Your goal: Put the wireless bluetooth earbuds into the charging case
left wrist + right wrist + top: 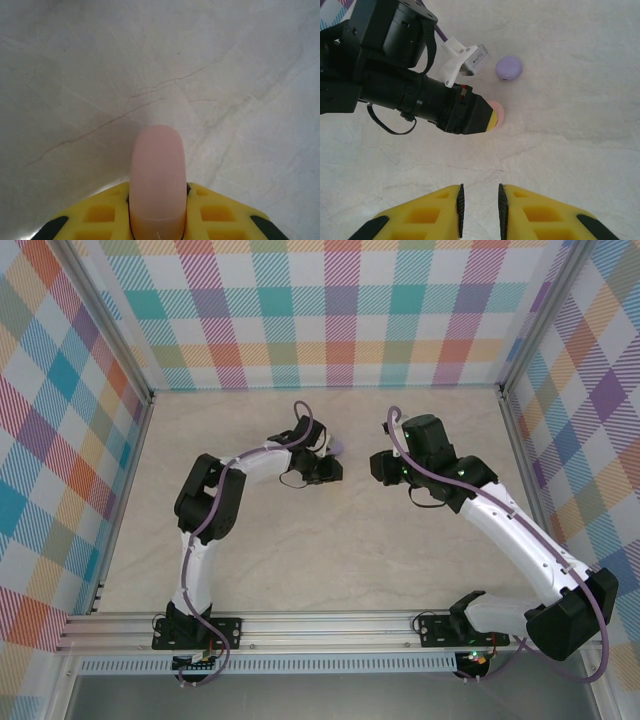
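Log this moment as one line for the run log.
left gripper: shut on pink case | right gripper: jaws narrowly apart, empty | lilac case: lying on table, untouched

- Top external: high behind the arms, looking down on the table (330, 550).
- Left wrist: close, facing the table.
- Right wrist: farther back, sharing the left gripper (492, 119) with top external.

Table (75, 60) is pale cream marble with faint brownish veins. Walls (340, 310) are pastel plaid: teal, orange, purple, red, yellow. Arms (500, 515) are white with black joints and purple cables (392, 435). Right claw (480, 200) is yellow with black trim. There's a pink case (157, 175) and a lilac case (509, 68).
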